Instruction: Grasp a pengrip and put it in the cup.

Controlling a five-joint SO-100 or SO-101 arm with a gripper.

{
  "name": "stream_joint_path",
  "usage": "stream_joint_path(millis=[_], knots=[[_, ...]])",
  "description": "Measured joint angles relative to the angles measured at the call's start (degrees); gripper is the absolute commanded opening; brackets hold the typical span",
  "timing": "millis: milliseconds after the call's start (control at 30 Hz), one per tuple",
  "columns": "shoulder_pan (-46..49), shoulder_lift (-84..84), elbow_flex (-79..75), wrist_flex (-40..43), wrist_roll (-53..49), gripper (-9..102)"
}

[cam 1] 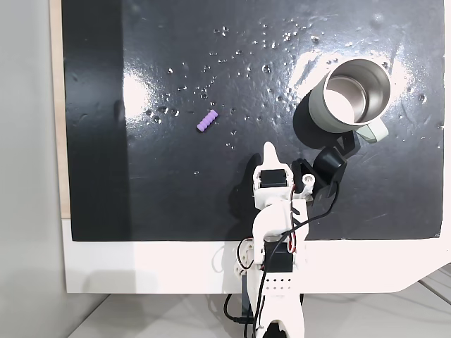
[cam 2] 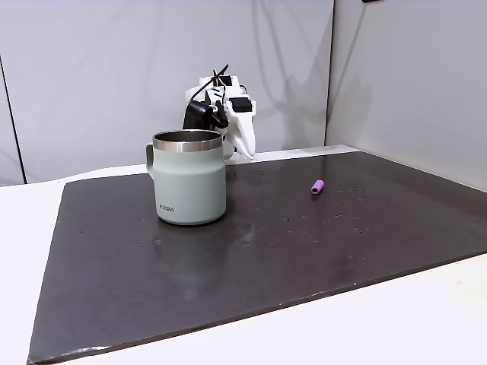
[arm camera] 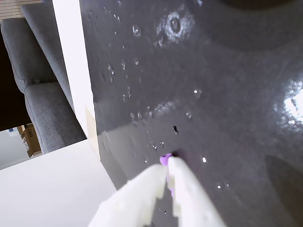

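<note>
The pengrip, a tiny light-purple ridged cylinder, lies alone on the black mat, left of centre. The steel cup stands upright at the mat's right, its handle towards the arm. My gripper is out over the mat, well apart from both, its white fingers together with nothing held. In the wrist view the pengrip peeks out just past the gripper, far off on the mat. In a fixed view the cup stands in front of the arm, with the pengrip to its right.
Glossy specks dot the mat's far half. The white table borders the mat at the arm's side. Black and red cables hang off the arm. A grey sofa shows beyond the table edge.
</note>
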Motion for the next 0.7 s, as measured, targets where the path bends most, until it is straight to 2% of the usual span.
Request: stream_joint_path(millis=[567,700], knots=[[-0.44,0.0,0.0,0.09,-0.7,0],[-0.88,0.0,-0.09,2.99,-1.23,0]])
